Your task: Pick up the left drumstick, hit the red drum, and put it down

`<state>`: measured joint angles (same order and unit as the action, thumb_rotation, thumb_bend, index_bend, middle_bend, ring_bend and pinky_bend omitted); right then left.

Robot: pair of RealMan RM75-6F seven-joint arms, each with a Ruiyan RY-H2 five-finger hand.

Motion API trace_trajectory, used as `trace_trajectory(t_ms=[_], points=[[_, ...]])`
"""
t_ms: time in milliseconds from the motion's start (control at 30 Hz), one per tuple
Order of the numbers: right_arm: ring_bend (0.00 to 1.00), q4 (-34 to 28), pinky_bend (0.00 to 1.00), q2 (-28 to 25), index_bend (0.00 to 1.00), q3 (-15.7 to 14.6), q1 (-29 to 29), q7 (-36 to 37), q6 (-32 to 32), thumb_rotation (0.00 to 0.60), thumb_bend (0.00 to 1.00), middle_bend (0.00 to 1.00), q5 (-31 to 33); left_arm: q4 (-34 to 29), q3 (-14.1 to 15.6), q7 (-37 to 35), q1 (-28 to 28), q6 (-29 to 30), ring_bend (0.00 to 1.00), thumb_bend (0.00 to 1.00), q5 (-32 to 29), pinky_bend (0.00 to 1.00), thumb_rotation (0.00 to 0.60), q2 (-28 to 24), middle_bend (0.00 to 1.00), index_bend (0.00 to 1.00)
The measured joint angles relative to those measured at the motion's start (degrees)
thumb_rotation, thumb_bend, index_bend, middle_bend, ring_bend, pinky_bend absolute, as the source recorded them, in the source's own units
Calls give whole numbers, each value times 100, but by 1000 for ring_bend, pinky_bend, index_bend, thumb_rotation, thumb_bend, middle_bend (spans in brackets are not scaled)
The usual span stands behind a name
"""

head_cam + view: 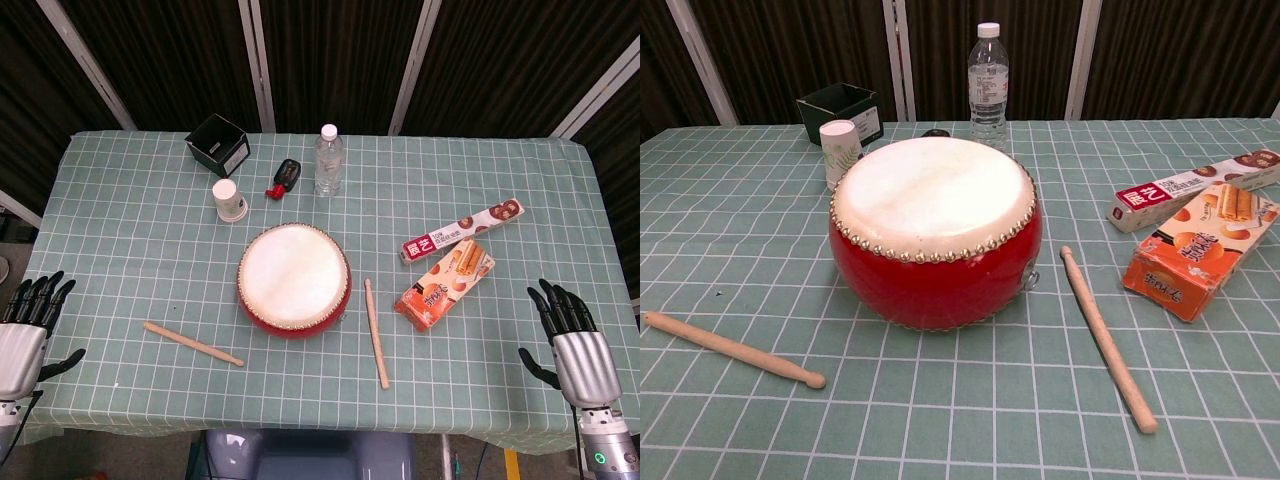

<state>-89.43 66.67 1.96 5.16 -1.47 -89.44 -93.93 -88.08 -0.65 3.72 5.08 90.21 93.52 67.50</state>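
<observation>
Left drumstick (193, 344) lies flat on the worktop (120, 250), left of the red drum (294, 279). Left hand (25, 335) and right hand (572, 340) hover at the edges, fingers spread, holding nothing.

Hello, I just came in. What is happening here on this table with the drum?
Nothing is being handled yet. The left hand and the right hand both hover open at the sides of the table, holding nothing. The red drum sits in the middle. The left drumstick lies untouched on the cloth to the drum's left, and the other drumstick lies to its right. Two snack boxes, a bottle and a cup are also on the table.
</observation>
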Motion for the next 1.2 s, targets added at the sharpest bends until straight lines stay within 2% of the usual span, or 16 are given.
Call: trace_trajectory(t_ms=[1000, 1100, 1200], points=[[0, -22, 112, -32, 0, -7, -16, 9, 36, 600, 298, 0, 33, -225, 161, 343, 188, -552, 0, 0, 36, 23, 600, -144, 2, 0], [0, -36, 112, -40, 0, -13, -11, -1, 86, 600, 298, 0, 62, -271, 169, 432, 298, -778, 31, 0, 34, 112, 600, -167, 63, 0], [0, -61, 112, -56, 0, -11, -4, 0, 111, 600, 298, 0, 84, -366, 147, 601, 446, -1020, 149, 0, 7, 236, 600, -177, 194, 28]])
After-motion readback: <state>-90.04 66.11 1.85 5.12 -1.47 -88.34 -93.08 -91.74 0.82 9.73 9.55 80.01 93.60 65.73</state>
